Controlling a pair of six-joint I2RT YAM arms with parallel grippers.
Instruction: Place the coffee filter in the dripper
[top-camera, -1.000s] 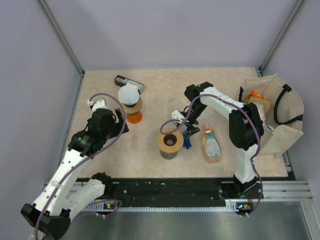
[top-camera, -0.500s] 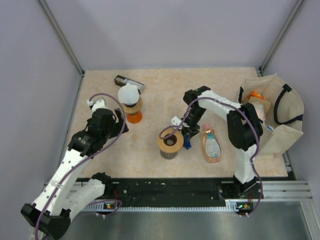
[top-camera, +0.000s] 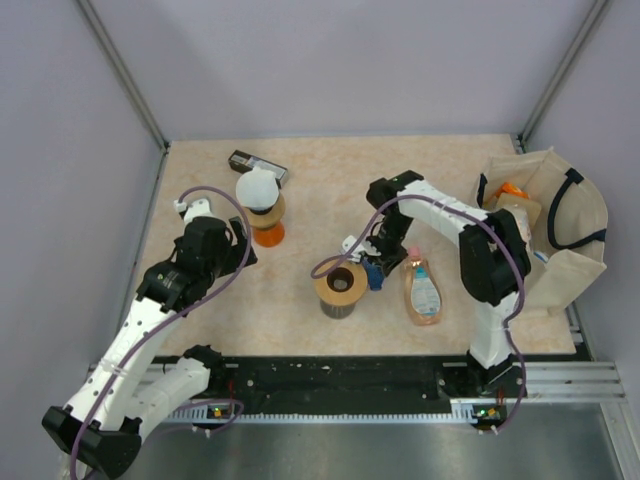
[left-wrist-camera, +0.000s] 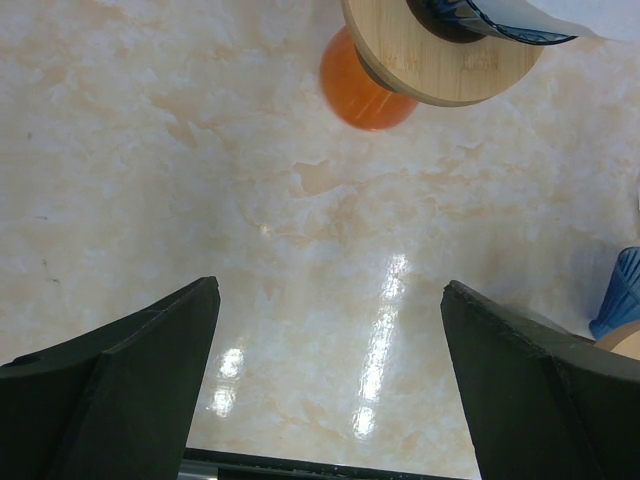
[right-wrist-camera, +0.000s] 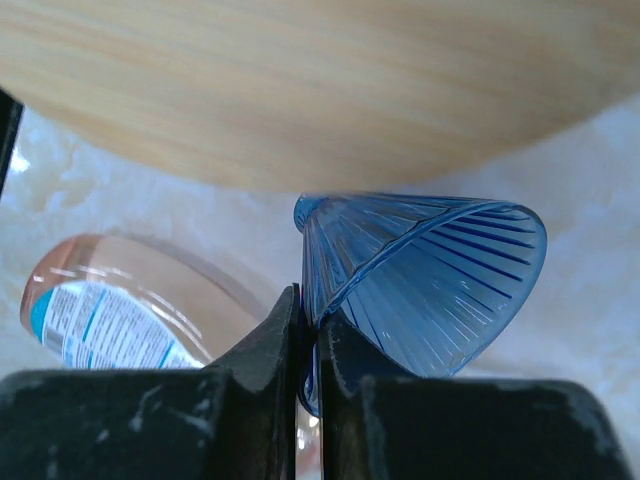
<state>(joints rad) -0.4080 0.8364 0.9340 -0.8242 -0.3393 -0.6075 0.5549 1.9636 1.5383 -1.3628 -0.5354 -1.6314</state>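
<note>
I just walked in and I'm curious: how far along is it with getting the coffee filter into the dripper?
Done: the right gripper is shut on the rim of the blue filter. In hand: the filter is beside the wood-rimmed dripper, not in it. Left to do: carry it over the opening and let go. The left gripper is open and holds nothing.

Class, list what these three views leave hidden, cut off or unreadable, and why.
1. Label of the bottle: right wrist view, print blurred, lower part cut off by the right gripper.
2. Contents of the bag: top view, its walls hide most of them.
3. Blue cone: top view, largely under the right arm's wrist.
4. Wooden-collared vessel: left wrist view, cut off by the top edge.
</note>
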